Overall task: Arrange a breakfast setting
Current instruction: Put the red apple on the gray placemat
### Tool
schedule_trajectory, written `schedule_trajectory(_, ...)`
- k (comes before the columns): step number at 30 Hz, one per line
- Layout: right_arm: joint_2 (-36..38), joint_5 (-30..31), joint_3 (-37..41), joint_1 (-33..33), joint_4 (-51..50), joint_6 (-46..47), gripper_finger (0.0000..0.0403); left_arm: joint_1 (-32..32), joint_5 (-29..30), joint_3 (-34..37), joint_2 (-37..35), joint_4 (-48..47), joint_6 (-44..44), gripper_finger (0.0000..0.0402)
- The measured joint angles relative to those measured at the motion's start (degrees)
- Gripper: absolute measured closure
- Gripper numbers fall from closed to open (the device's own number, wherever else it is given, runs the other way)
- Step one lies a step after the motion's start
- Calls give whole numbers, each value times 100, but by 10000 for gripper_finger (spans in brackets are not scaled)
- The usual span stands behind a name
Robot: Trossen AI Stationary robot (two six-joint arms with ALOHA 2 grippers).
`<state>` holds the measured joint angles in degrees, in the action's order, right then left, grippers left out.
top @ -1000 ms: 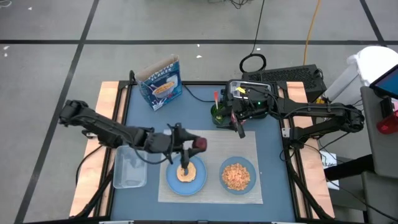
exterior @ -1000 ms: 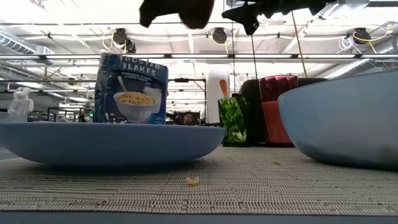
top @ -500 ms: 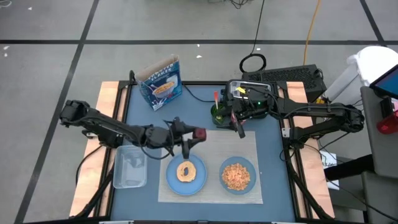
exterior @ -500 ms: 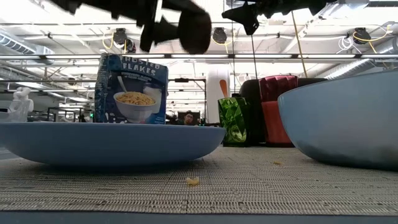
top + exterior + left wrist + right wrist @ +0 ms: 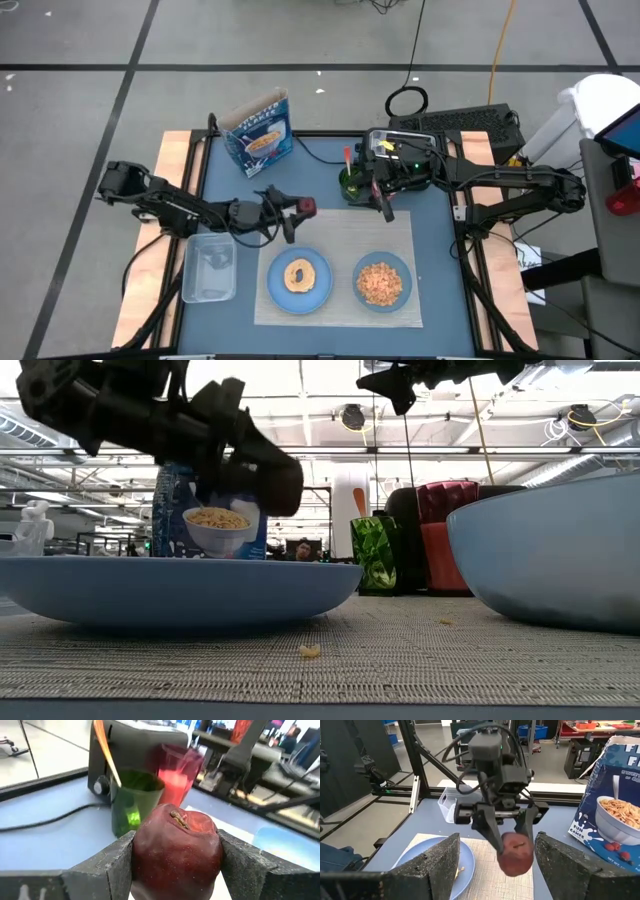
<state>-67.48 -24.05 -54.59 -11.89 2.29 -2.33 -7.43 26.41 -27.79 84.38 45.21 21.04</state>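
The left gripper (image 5: 300,207), its fingers (image 5: 117,862) clamped on either side of the small dark-red fruit (image 5: 176,851) with a short brown stem, has drawn back from over the light-blue round plate (image 5: 299,277) within the last second: a second ago it hung right above the round tan bagel (image 5: 300,274), and now it carries the fruit above the far left corner of the beige woven rectangular placemat (image 5: 340,232), toward the cereal box (image 5: 259,131) side of the table (image 5: 318,168). The bagel lies flat in the middle of the plate, now uncovered in the high view, and the light-blue bowl (image 5: 383,280) heaped with cereal flakes sits beside the plate on the mat's right half. So the bagel is placed, and the fruit is held off the table with no resting spot yet; the likely job now is to choose one, perhaps on the mat beyond the plate, and lower it gently so it does not roll. The right gripper (image 5: 385,208) has not moved: it waits over the mat's far right edge, just beside the green cup (image 5: 352,183), fingers (image 5: 432,865) spread wide and empty, looking across at the left arm and its fruit. The spoon's orange handle (image 5: 104,747) pokes up from that green cup, so it seems not to be laid out.
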Motion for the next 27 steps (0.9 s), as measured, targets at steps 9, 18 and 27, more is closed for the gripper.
schedule_trajectory(9, 0, 0, 0, 2, 2, -8, 156, -3, -39, -1, 934, 656, 75, 157)
schedule_trajectory(18, 0, 0, 0, 2, 2, -8, 156, -3, -39, -14, 1737, 1270, 172, 157)
schedule_trajectory(27, 0, 0, 0, -1, 2, -8, 156, -3, -37, -16, 2131, 1253, 370, 136)
